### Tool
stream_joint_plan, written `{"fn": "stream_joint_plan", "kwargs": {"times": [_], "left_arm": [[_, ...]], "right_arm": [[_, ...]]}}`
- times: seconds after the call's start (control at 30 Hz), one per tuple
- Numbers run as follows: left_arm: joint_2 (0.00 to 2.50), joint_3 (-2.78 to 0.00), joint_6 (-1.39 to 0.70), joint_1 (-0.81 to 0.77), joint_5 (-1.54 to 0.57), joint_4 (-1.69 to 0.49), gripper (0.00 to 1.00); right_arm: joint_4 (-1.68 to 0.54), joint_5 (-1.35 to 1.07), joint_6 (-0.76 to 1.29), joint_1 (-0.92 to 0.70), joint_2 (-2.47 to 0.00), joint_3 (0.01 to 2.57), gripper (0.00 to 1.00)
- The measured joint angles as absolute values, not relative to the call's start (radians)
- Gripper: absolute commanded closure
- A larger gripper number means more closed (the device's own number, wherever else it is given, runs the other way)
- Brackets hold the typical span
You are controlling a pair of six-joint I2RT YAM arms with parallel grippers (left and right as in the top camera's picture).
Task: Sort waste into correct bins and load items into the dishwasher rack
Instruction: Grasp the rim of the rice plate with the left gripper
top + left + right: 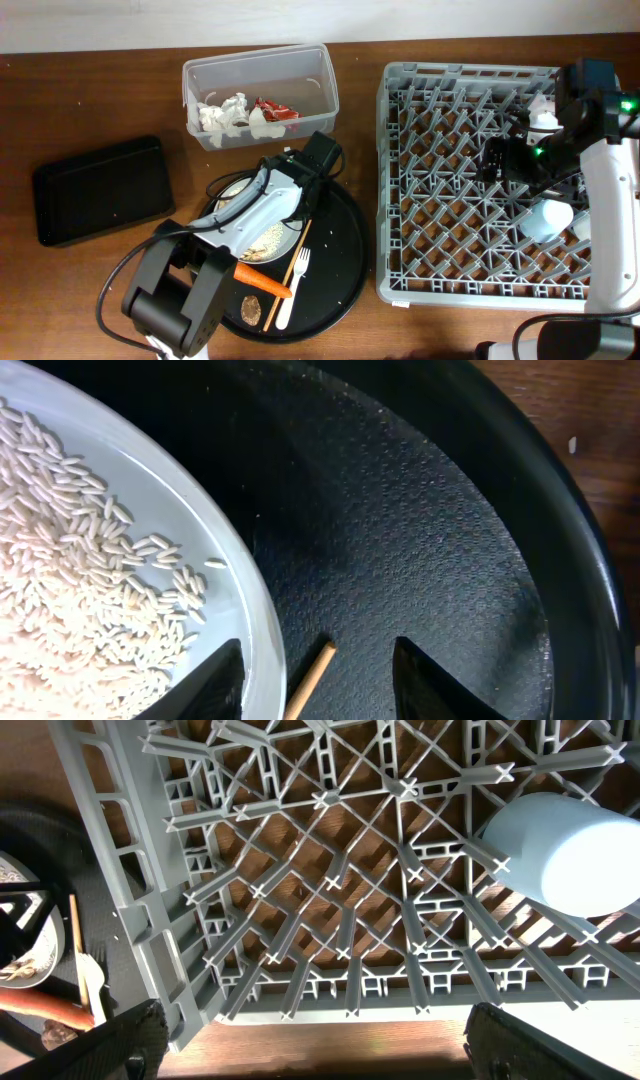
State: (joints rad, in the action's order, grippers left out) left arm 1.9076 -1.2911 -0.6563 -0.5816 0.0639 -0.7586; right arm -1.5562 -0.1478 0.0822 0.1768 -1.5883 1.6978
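Note:
An off-white plate with beige rice lies on a round black tray. Beside it lie an orange carrot, a brown lump, a white fork and a wooden chopstick. My left gripper is open and low over the plate's rim; a chopstick tip lies between its fingers. My right gripper hangs open and empty above the grey rack. The rack holds a pale blue cup, also in the right wrist view, and a white cup. No pink bowl shows.
The clear tub at the back holds white napkins and a red wrapper. The shallow black tray lies at the left. My left arm covers much of the plate. The rack's front edge sits near the table's edge.

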Motion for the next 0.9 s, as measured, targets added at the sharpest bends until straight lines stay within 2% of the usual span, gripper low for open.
{"fn": "stream_joint_plan", "kwargs": {"times": [0.23, 0.33, 0.4, 0.47, 0.63, 0.77, 0.9], "left_arm": [[1.971, -1.294, -0.657, -0.582, 0.053, -0.762, 0.53], [1.972, -1.294, -0.657, -0.582, 0.054, -0.762, 0.61], [1.972, -1.294, -0.659, -0.581, 0.057, -0.770, 0.62], [1.972, -1.294, -0.660, -0.582, 0.061, -0.777, 0.72], [1.972, -1.294, -0.666, -0.581, 0.072, -0.789, 0.78], [1.972, -1.294, -0.667, -0.581, 0.080, -0.801, 0.88], [1.972, -1.297, -0.667, -0.582, 0.091, -0.809, 0.90]], "right_arm": [[-1.557, -0.148, 0.082, 0.177, -1.588, 1.698, 0.02], [-1.556, -0.148, 0.082, 0.177, -1.588, 1.698, 0.02], [-1.556, -0.148, 0.082, 0.177, -1.588, 1.698, 0.02], [-1.556, -0.148, 0.082, 0.177, -1.588, 1.698, 0.01], [-1.556, -0.148, 0.083, 0.177, -1.588, 1.698, 0.02], [-1.556, -0.148, 0.082, 0.177, -1.588, 1.698, 0.02], [-1.556, -0.148, 0.082, 0.177, -1.588, 1.698, 0.02]]}}
